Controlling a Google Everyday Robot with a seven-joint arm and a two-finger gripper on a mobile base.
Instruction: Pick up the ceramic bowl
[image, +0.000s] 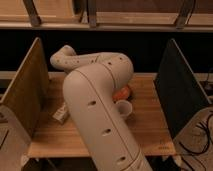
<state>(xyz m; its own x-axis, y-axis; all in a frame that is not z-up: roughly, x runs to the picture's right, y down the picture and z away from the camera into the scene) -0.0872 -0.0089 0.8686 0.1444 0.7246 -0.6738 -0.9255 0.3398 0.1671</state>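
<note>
one view: the camera looks down past the robot's own arm onto a table (150, 122) of pale wood.
arm (97, 112): cream, thick, dotted with small dark holes. it rises from the bottom edge, bends near the far side of the table and runs left to a rounded end above the far left corner. it covers the middle of the table.
gripper: hidden from this view, with no part of it showing past the arm. whether it is wide, closed or holding anything cannot be told.
bowl (124, 107): small and white, standing rim up on the table, just right of the arm. its left side is cut off by the arm's edge.
orange thing (122, 93): just behind the bowl, against the arm. it is mostly hidden, and what it is cannot be told.
packet (61, 113): white, lying on the table left of the arm, near the left panel and partly covered by the arm.
left panel (25, 92): light wood, upright along the table's left edge.
right panel (177, 90): dark, upright along the right edge.
back: a dark gap behind the table, with a pale rail (130, 21) across the top.
cables (200, 135): dark loops at lower right, beside the table.
</note>
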